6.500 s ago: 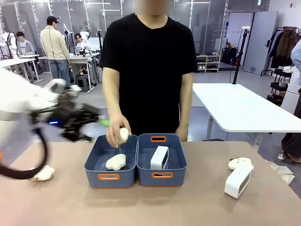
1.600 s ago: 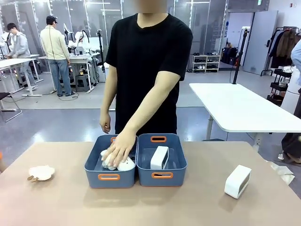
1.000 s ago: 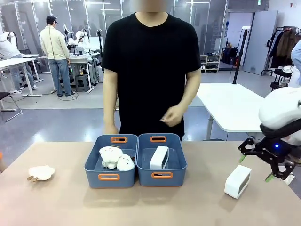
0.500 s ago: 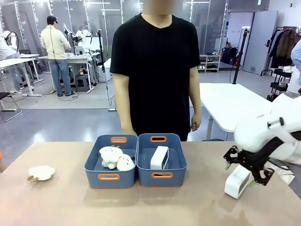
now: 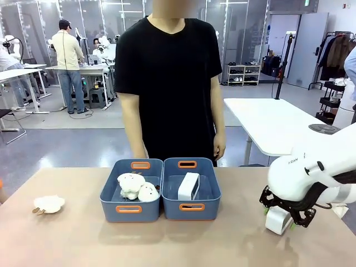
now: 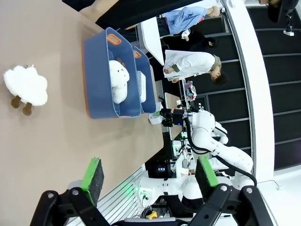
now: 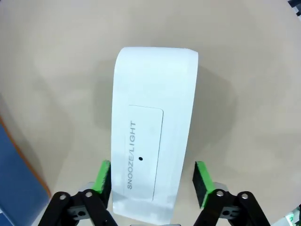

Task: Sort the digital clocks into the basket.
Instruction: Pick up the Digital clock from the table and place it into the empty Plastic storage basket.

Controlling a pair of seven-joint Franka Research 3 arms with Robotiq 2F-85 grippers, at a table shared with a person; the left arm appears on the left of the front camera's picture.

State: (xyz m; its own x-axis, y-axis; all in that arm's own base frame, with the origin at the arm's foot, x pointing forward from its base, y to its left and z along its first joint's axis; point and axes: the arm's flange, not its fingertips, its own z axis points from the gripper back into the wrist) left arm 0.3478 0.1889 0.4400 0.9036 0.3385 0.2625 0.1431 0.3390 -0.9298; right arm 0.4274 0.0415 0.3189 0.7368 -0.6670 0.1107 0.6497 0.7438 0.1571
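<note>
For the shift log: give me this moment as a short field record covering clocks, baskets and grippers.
clock sorted: first clock stands on edge in the right basket
clock pending: second clock on the table, right of the baskets
right gripper: closing, jaws astride second clock
left gripper: open, empty
left basket: two soft toys
loose soft toy: table's left side
</note>
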